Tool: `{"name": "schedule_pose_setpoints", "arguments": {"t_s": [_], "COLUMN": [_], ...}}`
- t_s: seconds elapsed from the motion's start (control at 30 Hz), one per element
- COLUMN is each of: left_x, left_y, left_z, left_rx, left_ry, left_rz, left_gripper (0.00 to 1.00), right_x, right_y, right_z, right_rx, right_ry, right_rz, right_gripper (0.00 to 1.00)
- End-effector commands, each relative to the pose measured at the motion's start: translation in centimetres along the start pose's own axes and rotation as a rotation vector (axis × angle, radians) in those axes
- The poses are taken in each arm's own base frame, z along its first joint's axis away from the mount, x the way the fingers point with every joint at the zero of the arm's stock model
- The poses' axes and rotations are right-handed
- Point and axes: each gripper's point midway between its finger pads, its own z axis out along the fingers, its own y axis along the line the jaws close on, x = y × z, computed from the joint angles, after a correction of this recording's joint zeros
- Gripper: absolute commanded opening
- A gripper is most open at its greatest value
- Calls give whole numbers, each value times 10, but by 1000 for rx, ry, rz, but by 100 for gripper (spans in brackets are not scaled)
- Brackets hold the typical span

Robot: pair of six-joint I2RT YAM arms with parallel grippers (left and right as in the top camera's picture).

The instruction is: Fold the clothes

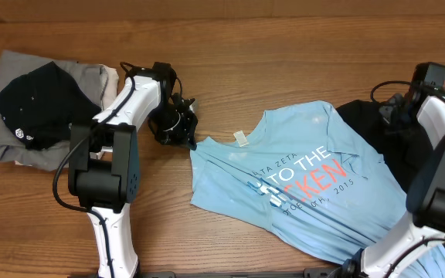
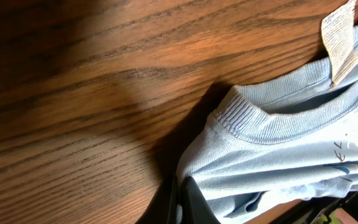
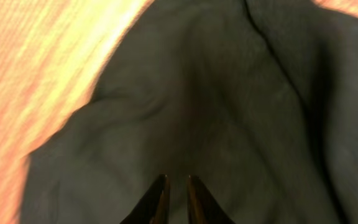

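Note:
The light-blue T-shirt (image 1: 300,170) lies spread and wrinkled right of centre, red and blue print up, its neck label (image 1: 242,138) showing. My left gripper (image 1: 182,131) is at its left shoulder edge. In the left wrist view the fingers (image 2: 180,186) are shut, with the shirt's (image 2: 291,143) bunched edge pinched beside the ribbed collar. A black garment (image 1: 361,116) lies under the shirt's far right side. My right gripper (image 1: 392,108) hovers over it. In the right wrist view its fingers (image 3: 174,180) are almost closed above the black cloth (image 3: 197,93), with nothing seen between them.
At the far left a pile holds a grey garment (image 1: 14,66), a black one (image 1: 41,104) on top and a beige one (image 1: 110,77) behind. Bare wooden table (image 1: 230,69) lies between the pile and the shirt. Both arm bases stand at the front edge.

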Motion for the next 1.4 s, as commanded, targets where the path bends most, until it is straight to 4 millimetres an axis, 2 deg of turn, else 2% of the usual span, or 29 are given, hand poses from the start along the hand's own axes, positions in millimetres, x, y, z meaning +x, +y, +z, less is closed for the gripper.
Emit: {"name": "schedule_pose_setpoints", "arguments": {"t_s": [0.0,0.13,0.2,0.3,0.43,0.6,0.7,0.87,0.93,1.03,1.1,1.2,1.27,1.37], "left_x": [-8,-4,-1,3,6,1,-2,-5,-8,-12,-14,-18,-21,-16], "left_y": [17,18,24,35,53,67,67,65,63,58,51,44,39,34], "left_z": [-5,-6,-8,-14,-25,-40,-48,-58,-63,-75,-87,-103,-111,-113], "left_rx": [-44,-49,-52,-59,-71,-62,-64,-78,-78,-78,-70,-73,-72,-73], "left_ry": [-20,-6,4,12,11,-24,-36,-47,-56,-72,-85,-107,-122,-101], "left_rz": [5,-6,-29,-65,-120,-158,-158,-146,-142,-133,-111,-102,-92,-81], "left_gripper": [4,4,4,4,4,4,4,4,4,4,5,15,25,27], "right_x": [4,-4,-19,-39,-67,-102,-128,-160,-171,-182,-180,-163,-149,-119], "right_y": [-24,-57,-93,-137,-183,-210,-205,-175,-159,-133,-117,-104,-99,-89], "right_z": [31,62,72,70,59,41,25,-9,-29,-69,-94,-116,-119,-113], "right_rx": [62,107,166,213,217,141,35,-129,-211,-349,-426,-449,-439,-413], "right_ry": [36,40,0,-50,-96,-143,-174,-192,-203,-212,-201,-154,-101,18], "right_rz": [88,173,236,327,430,465,444,397,381,350,332,328,335,342], "right_gripper": [12,11,10,6,4,4,4,4,4,11,12,13,16,16]}}
